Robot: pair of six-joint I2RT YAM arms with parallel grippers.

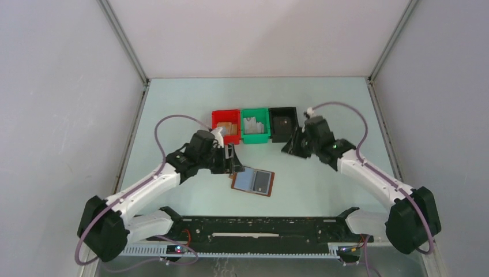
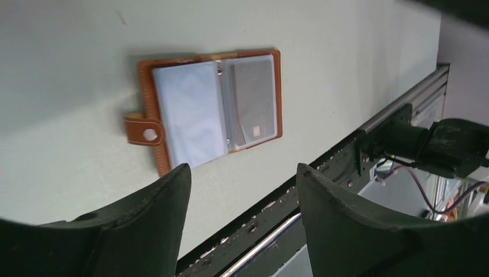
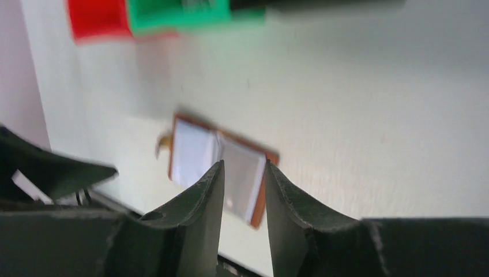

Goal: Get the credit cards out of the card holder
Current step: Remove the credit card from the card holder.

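— Where do my fingers stand?
— Your left gripper is spread wide and empty. Your right gripper leaves a narrow gap, pinching nothing.
— And the card holder?
— Your card holder lies open near the tabletop's middle, toward the near edge, just beside the left gripper. One dark credit card sits in a sleeve.

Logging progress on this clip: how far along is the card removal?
Done: the card holder lies open on the table. In hand: nothing; the left gripper hovers open near it, the right gripper holds nothing. To do: one grey card sits in a sleeve.
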